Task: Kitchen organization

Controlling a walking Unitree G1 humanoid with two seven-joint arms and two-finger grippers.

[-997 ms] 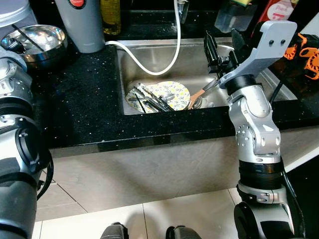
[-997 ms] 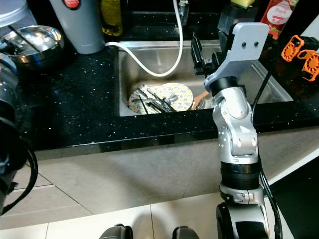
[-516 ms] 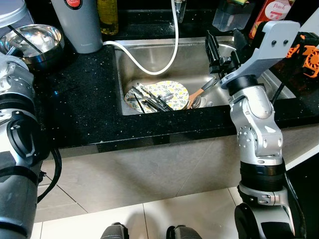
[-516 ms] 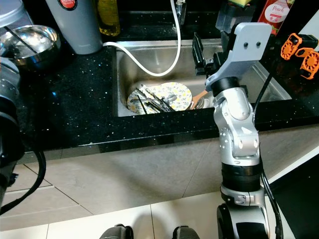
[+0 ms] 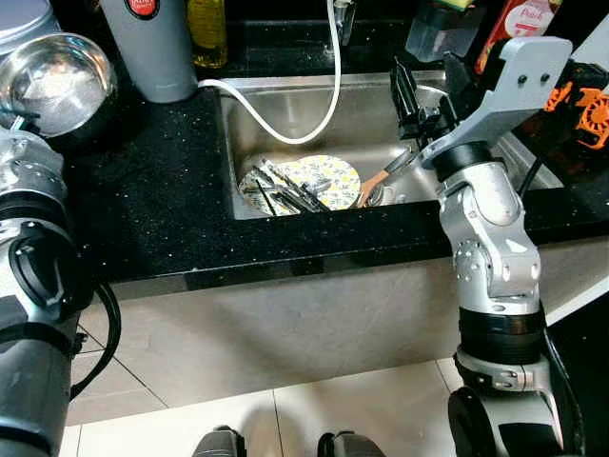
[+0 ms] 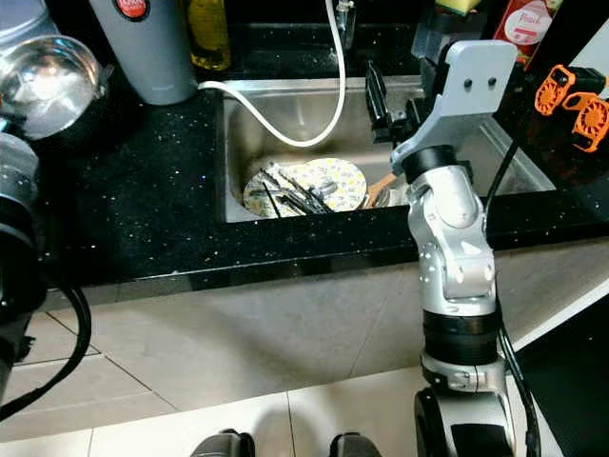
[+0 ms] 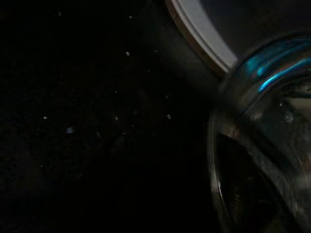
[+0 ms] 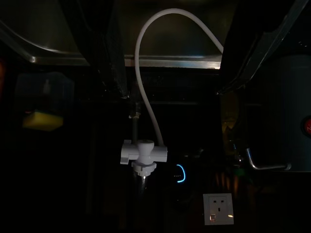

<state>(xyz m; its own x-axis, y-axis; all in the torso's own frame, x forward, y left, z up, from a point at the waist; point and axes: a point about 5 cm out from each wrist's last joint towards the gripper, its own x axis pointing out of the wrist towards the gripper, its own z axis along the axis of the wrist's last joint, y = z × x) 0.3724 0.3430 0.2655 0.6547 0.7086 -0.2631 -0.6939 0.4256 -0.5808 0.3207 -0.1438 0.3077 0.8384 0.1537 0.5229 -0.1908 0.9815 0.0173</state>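
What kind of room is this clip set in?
Most likely a home kitchen: a steel sink set in a black speckled counter, a patterned plate with cutlery lying in it, and a steel bowl on the counter. The right gripper hangs open over the sink.

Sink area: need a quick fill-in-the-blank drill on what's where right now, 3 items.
1. The patterned plate lies inside the ____.
2. The right gripper hovers above the sink with its fingers ____.
3. The white hose curves down from the tap into the sink, while the steel bowl sits on the black ____.

Missing words: sink; open; counter
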